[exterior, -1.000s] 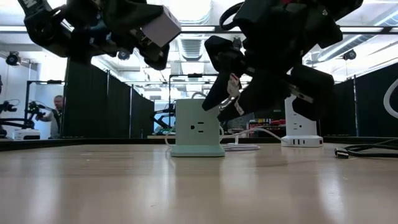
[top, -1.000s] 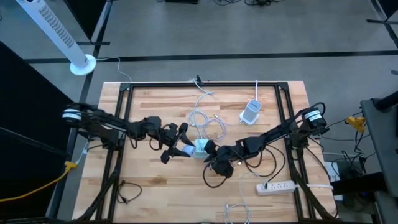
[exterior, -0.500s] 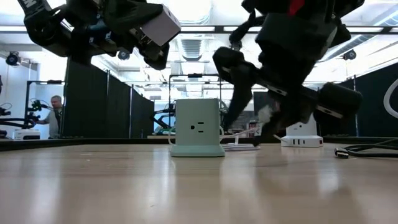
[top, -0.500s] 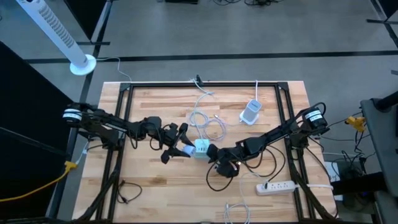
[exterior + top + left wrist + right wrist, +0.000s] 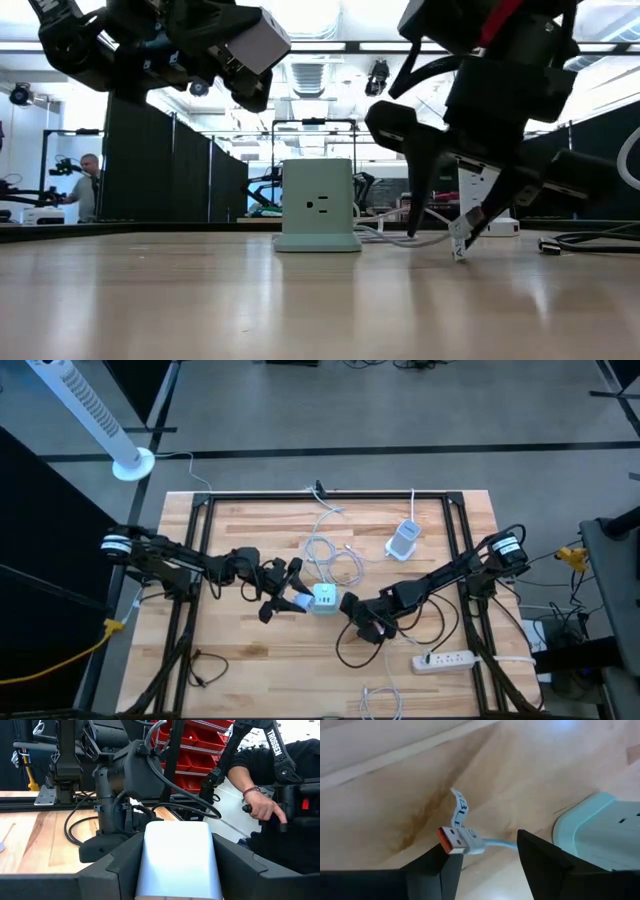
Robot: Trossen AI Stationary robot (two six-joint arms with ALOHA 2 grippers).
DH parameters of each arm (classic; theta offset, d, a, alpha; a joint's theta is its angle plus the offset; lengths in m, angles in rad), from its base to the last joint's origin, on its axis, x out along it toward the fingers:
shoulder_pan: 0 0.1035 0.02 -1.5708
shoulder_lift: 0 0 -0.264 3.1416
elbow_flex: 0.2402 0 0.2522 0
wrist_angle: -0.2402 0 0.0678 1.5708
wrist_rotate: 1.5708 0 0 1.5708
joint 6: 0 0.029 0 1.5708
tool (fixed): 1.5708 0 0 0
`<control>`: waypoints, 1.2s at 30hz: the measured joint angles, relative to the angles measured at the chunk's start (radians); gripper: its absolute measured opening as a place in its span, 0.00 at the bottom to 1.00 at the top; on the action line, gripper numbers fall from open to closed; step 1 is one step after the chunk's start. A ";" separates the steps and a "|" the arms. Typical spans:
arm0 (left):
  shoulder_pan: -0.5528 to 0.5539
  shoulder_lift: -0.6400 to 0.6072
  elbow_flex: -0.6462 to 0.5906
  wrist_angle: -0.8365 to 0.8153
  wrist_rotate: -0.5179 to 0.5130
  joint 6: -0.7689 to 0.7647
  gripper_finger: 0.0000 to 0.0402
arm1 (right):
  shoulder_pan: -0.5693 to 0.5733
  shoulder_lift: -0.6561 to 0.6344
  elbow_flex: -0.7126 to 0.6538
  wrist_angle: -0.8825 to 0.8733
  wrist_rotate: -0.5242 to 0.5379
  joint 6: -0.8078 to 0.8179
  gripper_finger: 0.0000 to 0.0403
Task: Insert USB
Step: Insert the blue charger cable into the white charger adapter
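The left fingers (image 5: 283, 601) are clamped on a pale block (image 5: 178, 860), held above the desk (image 5: 240, 540) at 9 o'clock from the hub (image 5: 325, 598). The right fingers (image 5: 362, 622) stand apart around the USB plug (image 5: 455, 840), low at the hub's 4 o'clock.

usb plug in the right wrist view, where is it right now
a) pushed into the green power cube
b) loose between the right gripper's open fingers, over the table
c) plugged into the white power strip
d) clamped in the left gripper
b: the USB plug lies free between the right gripper fingers, clear of the green power cube.
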 joint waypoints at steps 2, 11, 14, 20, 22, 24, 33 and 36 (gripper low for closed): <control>0.000 0.000 0.000 0.001 0.000 0.001 0.48 | -0.001 0.002 0.023 -0.020 0.018 0.013 0.42; -0.004 0.000 0.000 0.001 0.000 -0.038 0.48 | -0.005 0.003 0.129 -0.246 0.007 0.047 0.42; -0.005 0.000 0.000 0.002 0.000 -0.033 0.48 | -0.006 0.004 0.118 -0.239 -0.027 0.052 0.42; -0.006 0.000 0.000 0.004 0.000 -0.030 0.48 | -0.004 0.037 0.105 -0.215 -0.026 -0.116 0.42; -0.010 0.000 0.000 0.003 0.000 -0.030 0.48 | -0.004 0.045 0.105 -0.209 -0.023 -0.158 0.42; -0.014 0.000 0.000 0.003 0.000 -0.029 0.48 | -0.002 0.047 0.105 -0.205 -0.022 -0.211 0.42; -0.021 0.000 0.000 0.001 0.000 -0.029 0.48 | -0.005 0.056 0.101 -0.124 -0.018 -0.345 0.27; -0.028 0.000 0.000 0.001 0.000 -0.029 0.48 | -0.005 0.058 0.102 -0.108 -0.011 -0.277 0.10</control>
